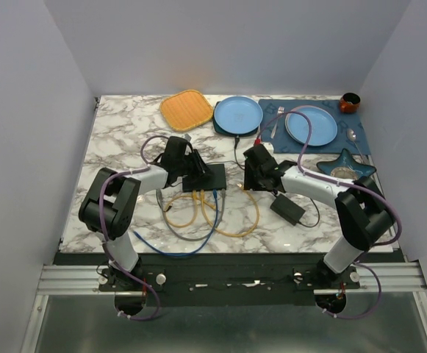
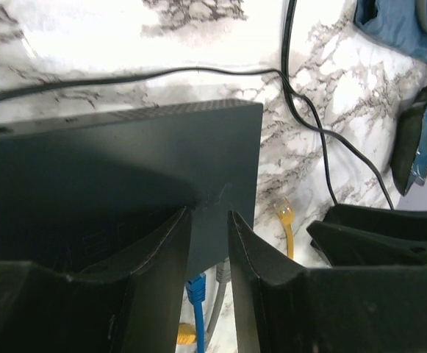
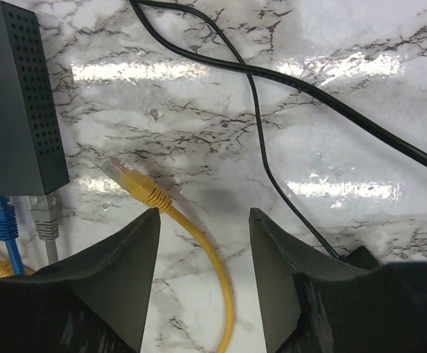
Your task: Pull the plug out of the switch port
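Observation:
The switch (image 1: 207, 178) is a flat black box lying on the marble table (image 1: 117, 147). My left gripper (image 2: 208, 217) stands over the switch (image 2: 125, 162) at its port edge, jaws a little apart, with the switch's top showing between them. A blue plug (image 2: 195, 288) and a grey plug (image 2: 223, 273) sit in its ports. A yellow plug (image 3: 136, 184) lies loose on the marble, apart from the switch (image 3: 15, 110). My right gripper (image 3: 204, 217) is open just behind that plug, its yellow cable running between the fingers untouched.
A black power brick (image 1: 287, 209) lies by the right arm, its thin black cord (image 3: 257, 132) crossing the table. Yellow, blue and grey cable loops (image 1: 220, 217) lie in front of the switch. Two blue plates (image 1: 238, 115), an orange mat (image 1: 187, 109) and a blue placemat (image 1: 360, 136) stand at the back.

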### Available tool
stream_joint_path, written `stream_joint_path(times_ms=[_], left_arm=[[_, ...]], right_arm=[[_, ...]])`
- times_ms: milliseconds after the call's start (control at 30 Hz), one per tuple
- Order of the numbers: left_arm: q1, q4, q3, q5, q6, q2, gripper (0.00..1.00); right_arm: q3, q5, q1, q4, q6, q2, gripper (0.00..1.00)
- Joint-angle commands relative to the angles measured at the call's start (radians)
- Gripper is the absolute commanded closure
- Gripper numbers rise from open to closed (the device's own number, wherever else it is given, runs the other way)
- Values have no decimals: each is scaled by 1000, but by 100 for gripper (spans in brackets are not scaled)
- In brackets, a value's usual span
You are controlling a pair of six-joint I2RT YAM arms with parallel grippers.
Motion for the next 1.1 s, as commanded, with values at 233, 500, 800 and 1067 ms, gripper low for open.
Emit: stream_joint_path(times_ms=[233,500,800,1067], left_arm=[[-8,-23,-75,45,-27,-33,58],[-8,-25,-94,39,-35,-42,58],[-8,-23,-112,37,-43,-45,58],[-8,-35,-100,31,-41,-47,59]], right_arm=[[76,-69,-5,13,-65,30,27],[107,-103,-4,9,-95,123,28],[161,-99,-4,-5,-129,199,45],[98,-34,-2,-112,-97,157,70]])
